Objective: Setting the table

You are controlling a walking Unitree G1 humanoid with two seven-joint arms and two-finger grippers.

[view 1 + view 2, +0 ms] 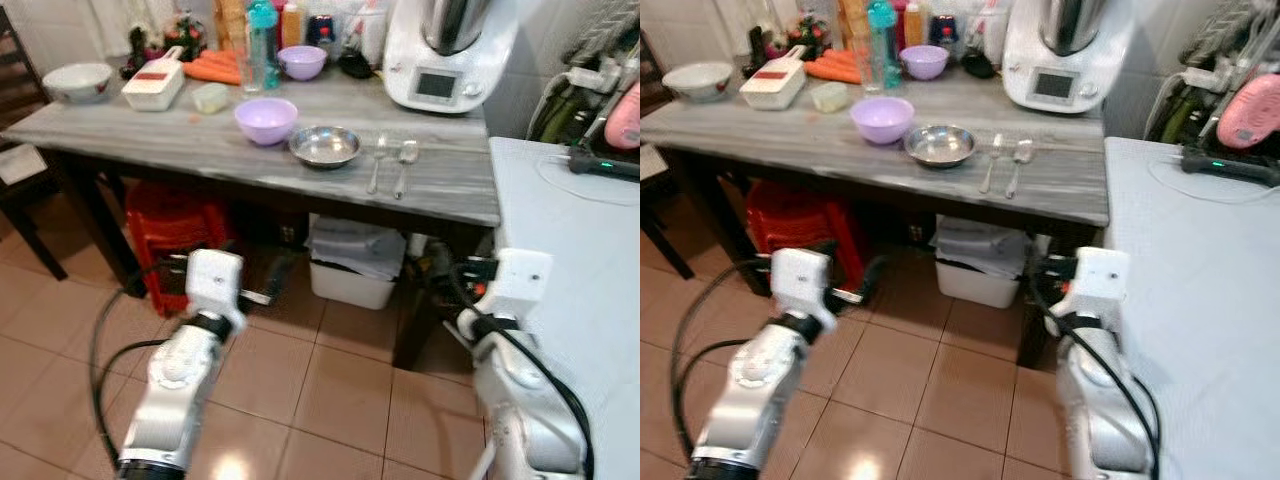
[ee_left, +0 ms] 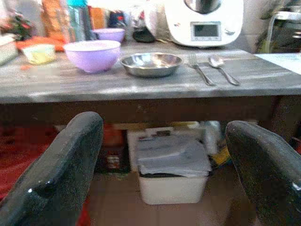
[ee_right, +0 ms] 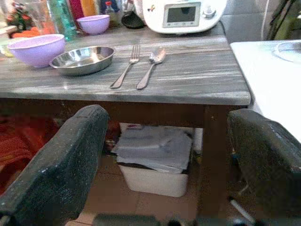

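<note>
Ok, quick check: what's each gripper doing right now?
Left gripper: open, holding nothing, low in front of the table.
Right gripper: open, holding nothing, also below the table edge.

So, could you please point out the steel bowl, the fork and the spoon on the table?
steel bowl (image 1: pixel 325 145), left eye view, middle of its inside.
fork (image 3: pixel 123 75), right wrist view, mid-handle.
spoon (image 3: pixel 149 71), right wrist view, mid-handle.

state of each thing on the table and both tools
left tool: open, empty, below table edge
right tool: open, empty, below table edge
steel bowl: upright, empty
near purple bowl: upright
fork: flat, beside spoon
spoon: flat, bowl up
</note>
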